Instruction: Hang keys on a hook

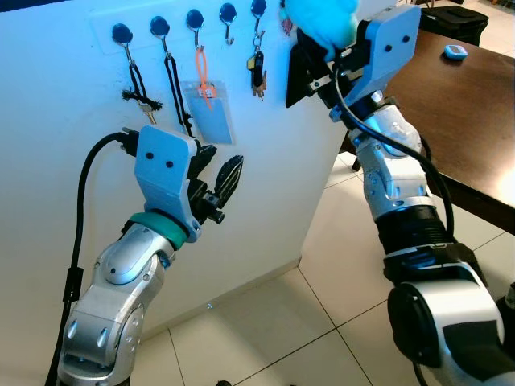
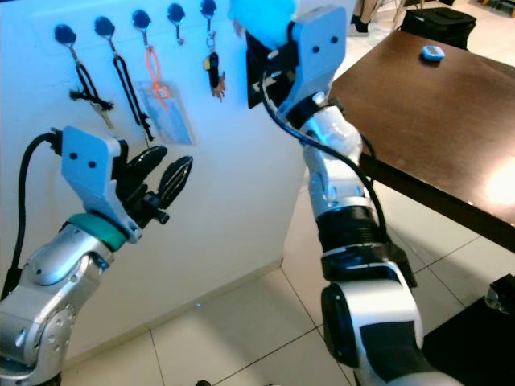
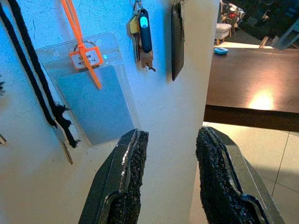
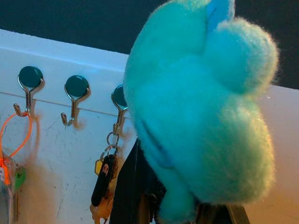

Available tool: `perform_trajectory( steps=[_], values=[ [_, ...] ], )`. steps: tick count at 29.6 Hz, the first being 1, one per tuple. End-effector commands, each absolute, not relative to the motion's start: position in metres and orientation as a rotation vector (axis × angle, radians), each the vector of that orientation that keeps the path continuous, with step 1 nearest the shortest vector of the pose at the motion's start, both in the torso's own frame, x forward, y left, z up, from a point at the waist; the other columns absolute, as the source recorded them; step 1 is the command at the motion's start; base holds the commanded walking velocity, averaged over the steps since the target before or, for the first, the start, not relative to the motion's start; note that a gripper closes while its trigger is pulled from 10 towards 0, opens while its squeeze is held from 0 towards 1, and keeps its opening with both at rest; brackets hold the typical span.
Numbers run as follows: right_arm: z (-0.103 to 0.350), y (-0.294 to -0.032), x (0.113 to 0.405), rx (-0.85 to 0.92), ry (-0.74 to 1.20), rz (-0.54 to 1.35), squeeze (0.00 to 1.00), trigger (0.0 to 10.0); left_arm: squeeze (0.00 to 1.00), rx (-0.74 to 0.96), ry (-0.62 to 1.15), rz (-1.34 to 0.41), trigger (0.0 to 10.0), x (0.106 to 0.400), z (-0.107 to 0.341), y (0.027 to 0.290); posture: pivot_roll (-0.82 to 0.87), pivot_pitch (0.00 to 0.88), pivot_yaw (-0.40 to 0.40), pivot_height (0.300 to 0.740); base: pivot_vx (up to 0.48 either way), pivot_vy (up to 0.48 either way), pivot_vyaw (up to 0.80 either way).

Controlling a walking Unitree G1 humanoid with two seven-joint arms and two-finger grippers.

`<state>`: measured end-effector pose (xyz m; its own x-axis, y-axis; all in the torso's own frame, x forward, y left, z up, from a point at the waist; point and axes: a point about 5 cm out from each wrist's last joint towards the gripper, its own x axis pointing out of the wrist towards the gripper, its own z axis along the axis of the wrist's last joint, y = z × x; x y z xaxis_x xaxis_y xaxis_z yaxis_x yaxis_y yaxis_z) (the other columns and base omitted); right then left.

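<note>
Five hooks (image 1: 191, 19) run along the top of the white wall (image 1: 265, 185); the fourth (image 4: 74, 88) is bare. The others carry black cords (image 1: 138, 84), an orange-tied badge (image 1: 211, 108) and a small key bunch (image 1: 257, 71). The right gripper (image 1: 310, 68) is raised at the wall's right end, just past the fifth hook, with a fluffy teal keyring (image 4: 201, 107) bulging over it. It seems to grip that keyring, but the fingers are hidden, so I cannot tell how they stand. A flat black piece (image 3: 177, 39) hangs beside the bunch.

The left gripper (image 3: 170, 172) hovers lower, near the wall under the badge, fingers wide and empty.

Risks:
- The fluff blocks the right wrist view, so the ring could miss the hook.
- It could snag the hung bunch and knock it off.
- A slip drops the keys to the floor (image 1: 322, 322).
- The table (image 1: 451, 104) edge is near the right arm.
</note>
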<state>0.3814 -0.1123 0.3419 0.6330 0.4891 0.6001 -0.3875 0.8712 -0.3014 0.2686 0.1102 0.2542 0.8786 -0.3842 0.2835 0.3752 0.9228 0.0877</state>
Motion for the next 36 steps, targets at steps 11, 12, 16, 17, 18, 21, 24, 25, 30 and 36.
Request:
perform_trajectory(
  steps=[11,12,16,17,18,21,24,25,30,36],
  values=[
    [0.344,-0.105,0.380,-0.154,-0.749,0.532,0.00,10.0,0.00,0.033,-0.285,-0.399,10.0,0.267,0.251,0.110,-0.03,0.104,0.091,0.740,0.000,0.000,0.00],
    [0.344,-0.106,0.380,-0.153,-0.751,0.531,0.00,10.0,0.00,0.033,-0.284,-0.398,10.0,0.267,0.251,0.110,-0.03,0.104,0.091,0.740,0.000,0.000,0.00],
    [0.347,-0.108,0.380,-0.153,-0.763,0.522,0.00,10.0,0.00,0.033,-0.284,-0.399,10.0,0.267,0.251,0.110,-0.03,0.106,0.093,0.740,0.000,0.000,0.00],
    [0.351,-0.110,0.379,-0.153,-0.774,0.516,0.00,10.0,0.00,0.033,-0.283,-0.400,10.0,0.268,0.251,0.110,-0.03,0.106,0.093,0.740,0.000,0.000,0.00],
    [0.351,-0.110,0.379,-0.153,-0.774,0.516,0.00,10.0,0.00,0.033,-0.283,-0.400,10.0,0.268,0.251,0.110,-0.03,0.106,0.093,0.740,0.000,0.000,0.00],
    [0.355,-0.111,0.379,-0.155,-0.787,0.511,0.00,10.0,0.00,0.032,-0.282,-0.401,10.0,0.268,0.250,0.110,-0.03,0.109,0.094,0.740,0.000,0.000,0.00],
    [0.356,-0.112,0.378,-0.155,-0.790,0.511,0.00,10.0,0.00,0.032,-0.282,-0.402,10.0,0.268,0.250,0.110,-0.03,0.110,0.095,0.740,0.000,0.000,0.00],
    [0.356,-0.112,0.378,-0.155,-0.790,0.511,0.00,10.0,0.00,0.032,-0.282,-0.402,10.0,0.268,0.250,0.110,-0.03,0.110,0.095,0.740,0.000,0.000,0.00],
    [0.355,-0.112,0.378,-0.157,-0.793,0.509,0.00,10.0,0.00,0.032,-0.280,-0.401,10.0,0.268,0.250,0.110,-0.03,0.110,0.095,0.740,0.000,0.000,0.00],
    [0.354,-0.117,0.378,-0.161,-0.790,0.477,0.00,10.0,0.00,0.032,-0.277,-0.401,10.0,0.268,0.250,0.110,-0.03,0.115,0.099,0.740,0.000,0.000,0.00]
  ],
)
